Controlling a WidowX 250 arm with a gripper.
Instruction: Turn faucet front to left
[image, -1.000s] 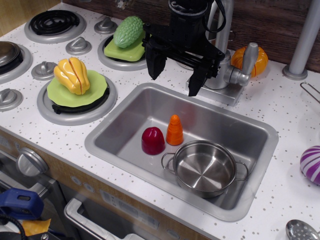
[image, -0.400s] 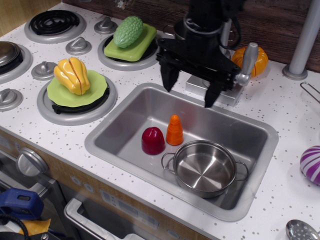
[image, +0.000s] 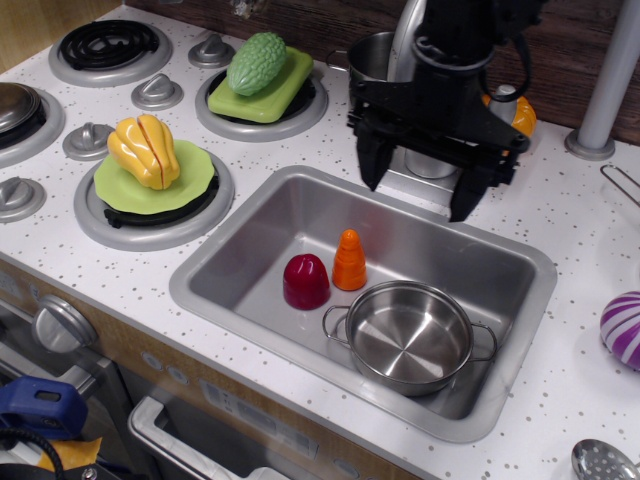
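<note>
observation.image | black gripper (image: 417, 185) fingers spread apart, straddling silver-grey toy faucet (image: 432, 163) base at steel sink (image: 230, 250) back rim | faucet body mostly hidden behind gripper

Just one camera here, up high at the counter's front edge, looking down and back at an angle. Pretty close in: the sink (image: 250, 262) fills the middle, burners on the left, dark wooden back wall up top.
</note>
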